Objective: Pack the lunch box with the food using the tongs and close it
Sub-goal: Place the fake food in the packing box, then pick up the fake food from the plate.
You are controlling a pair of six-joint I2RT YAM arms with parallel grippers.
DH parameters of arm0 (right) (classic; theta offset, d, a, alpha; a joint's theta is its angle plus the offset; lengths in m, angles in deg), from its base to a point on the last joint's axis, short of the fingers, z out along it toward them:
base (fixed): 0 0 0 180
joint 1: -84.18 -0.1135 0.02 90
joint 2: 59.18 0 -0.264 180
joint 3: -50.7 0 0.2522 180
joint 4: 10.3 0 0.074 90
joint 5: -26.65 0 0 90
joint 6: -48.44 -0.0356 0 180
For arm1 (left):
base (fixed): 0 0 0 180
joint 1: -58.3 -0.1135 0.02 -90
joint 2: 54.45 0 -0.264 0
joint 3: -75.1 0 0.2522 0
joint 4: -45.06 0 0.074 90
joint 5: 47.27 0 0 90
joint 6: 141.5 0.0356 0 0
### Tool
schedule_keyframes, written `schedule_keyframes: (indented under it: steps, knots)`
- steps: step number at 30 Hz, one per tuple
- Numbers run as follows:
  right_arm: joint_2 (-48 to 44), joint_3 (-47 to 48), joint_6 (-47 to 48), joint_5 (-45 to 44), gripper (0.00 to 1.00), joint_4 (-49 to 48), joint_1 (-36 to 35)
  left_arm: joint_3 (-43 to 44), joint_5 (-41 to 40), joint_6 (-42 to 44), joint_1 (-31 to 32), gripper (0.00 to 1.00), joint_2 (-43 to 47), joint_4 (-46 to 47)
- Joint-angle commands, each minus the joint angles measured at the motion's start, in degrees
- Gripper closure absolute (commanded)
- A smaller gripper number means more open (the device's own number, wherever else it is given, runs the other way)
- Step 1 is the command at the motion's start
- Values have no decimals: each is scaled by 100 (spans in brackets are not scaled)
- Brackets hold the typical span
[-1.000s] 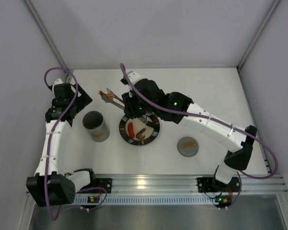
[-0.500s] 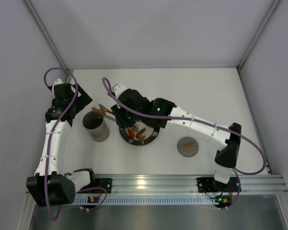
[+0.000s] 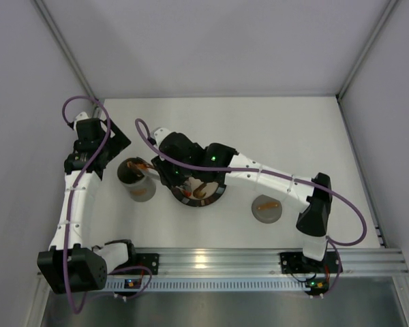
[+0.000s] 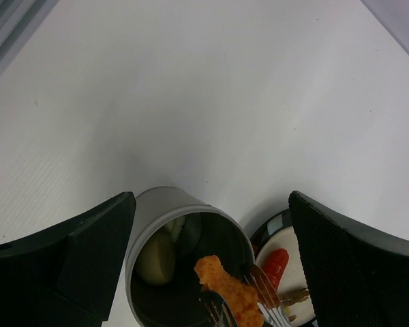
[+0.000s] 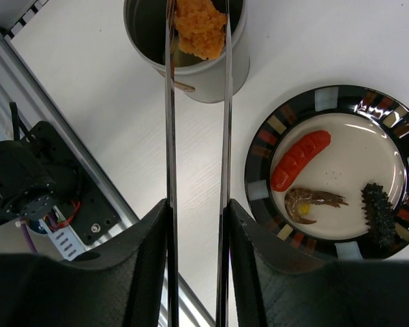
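A: Layout, quick?
B: White surface [image 3: 293, 129]. Plate [image 5: 257, 178] in the centre. Lunch box [image 3: 142, 189] upright at its 9 o'clock, open. Lid [image 3: 266, 208] off, at the plate's 4 o'clock.
A: Hands?
B: R hand [image 5: 196, 211] clamped on the tongs [image 5: 170, 136], tips over the box mouth, pinching the orange piece [image 5: 199, 27]. L hand [image 4: 211, 204] spread wide, empty, at the box's 11 o'clock, not touching.
A: Step?
B: Packing, approx midway I'd say. Pale lump [image 4: 157, 255] inside; sausage [image 5: 300, 159], dark piece [image 5: 380, 208] + shrimp-ish bit [image 5: 310, 202] on the plate.
A: Next?
B: Prob ease the squeeze so the piece drops in w/o clipping the rim. Then the sausage; lid last.
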Motion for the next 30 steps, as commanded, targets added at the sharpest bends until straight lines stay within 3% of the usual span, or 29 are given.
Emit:
schedule_keyframes:
  steps: [1,6,17,23,30]
  knots:
    - [-13,402,62,28,64,-219,-120,-9,-71,43,-30,1,94,307]
    - [-39,455,80,2,53,-211,-112,-18,-80,43,-39,1,103,316]
    - [-398,376,124,-577,52,-26,-77,-18,-89,52,-39,1,120,307]
    - [-1530,-809,-121,-1385,51,-70,99,-18,-62,52,-39,1,138,307]
    - [-2745,-3074,-737,-1676,50,-167,644,-26,26,61,-30,1,155,316]
